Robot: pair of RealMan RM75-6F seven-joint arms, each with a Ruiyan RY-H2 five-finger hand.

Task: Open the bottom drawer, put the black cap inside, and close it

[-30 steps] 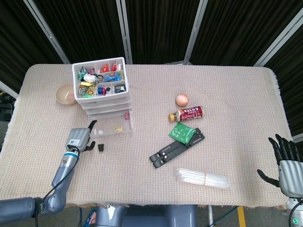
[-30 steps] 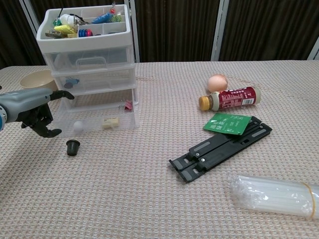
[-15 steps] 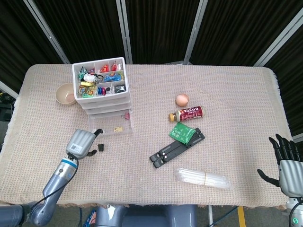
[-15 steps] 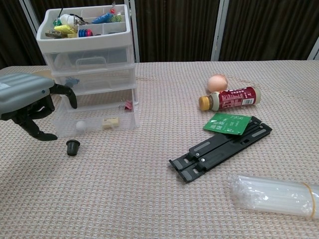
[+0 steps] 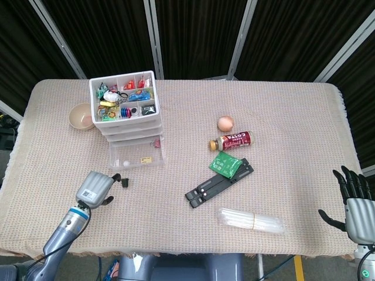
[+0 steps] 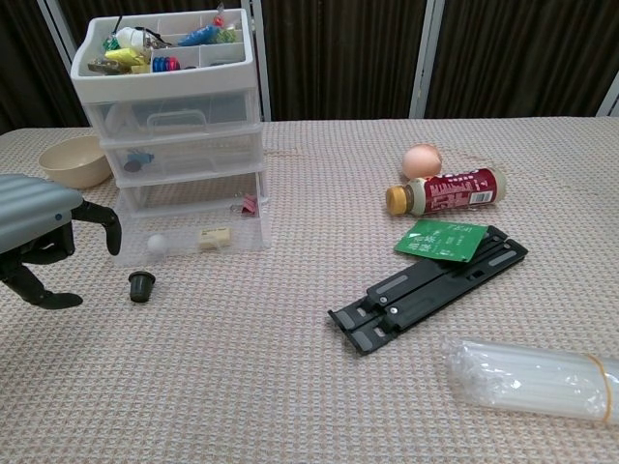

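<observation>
The small black cap (image 5: 125, 181) (image 6: 142, 285) stands on the cloth just in front of the drawer unit. The white three-drawer unit (image 5: 125, 119) (image 6: 174, 126) has its clear bottom drawer (image 5: 136, 155) (image 6: 189, 230) pulled out, with a white ball and a small tag inside. My left hand (image 5: 94, 189) (image 6: 37, 235) hovers just left of the cap, fingers curved apart and holding nothing. My right hand (image 5: 353, 201) rests open at the table's right front corner, seen only in the head view.
A beige bowl (image 5: 81, 116) (image 6: 73, 159) sits left of the unit. An egg (image 5: 225, 123), a coffee bottle (image 5: 232, 141), a green packet (image 5: 225, 163) on a black folding stand (image 5: 219, 182) and a bag of straws (image 5: 251, 220) lie to the right.
My left hand has drawn back from the pulled-out bottom drawer toward the table's front and now sits lower left of the cap. The cap and right hand have not moved.
</observation>
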